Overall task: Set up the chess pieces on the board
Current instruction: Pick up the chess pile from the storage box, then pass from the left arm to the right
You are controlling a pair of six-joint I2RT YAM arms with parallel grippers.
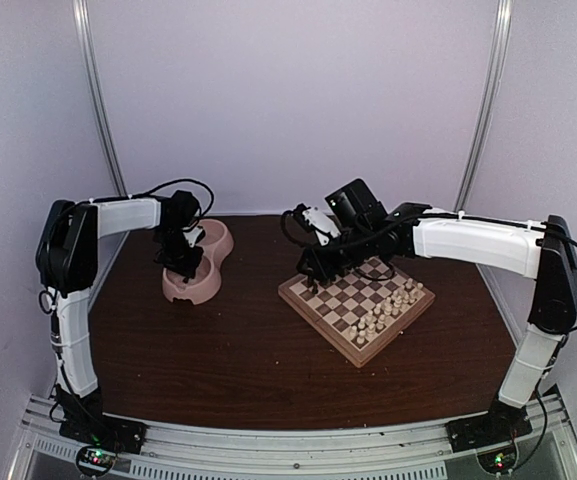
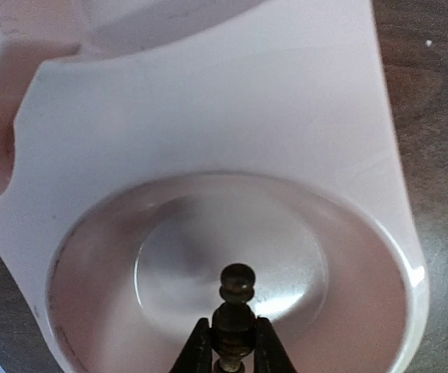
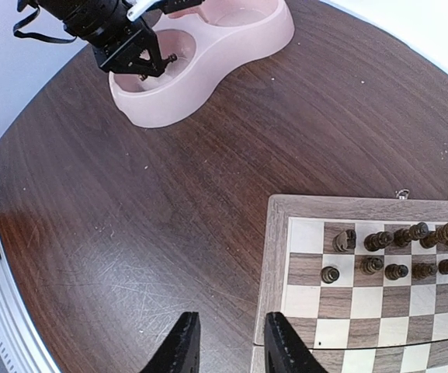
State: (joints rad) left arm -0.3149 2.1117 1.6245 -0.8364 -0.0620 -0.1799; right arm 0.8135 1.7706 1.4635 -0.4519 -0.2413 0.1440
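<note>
L pincer (image 2: pixel 233 348) is pinching a dark chess piece (image 2: pixel 237 284) above bowl (image 2: pixel 208 109); I'm recommending vertical lift, steady grip. R pincer (image 3: pixel 224 342) is hanging spread nr board (image 3: pixel 273 256).

text: none legible | labels: none; brands: none | numbers/signs: none readable in any view

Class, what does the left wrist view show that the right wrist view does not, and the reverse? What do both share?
Only left wrist: the basin's shiny floor and the knobbed top of the held dark piece. Only right wrist: the board, two rows of dark pieces on it, the open right gripper. Both: the pink double bowl, the left gripper pinching that piece, the table.
</note>
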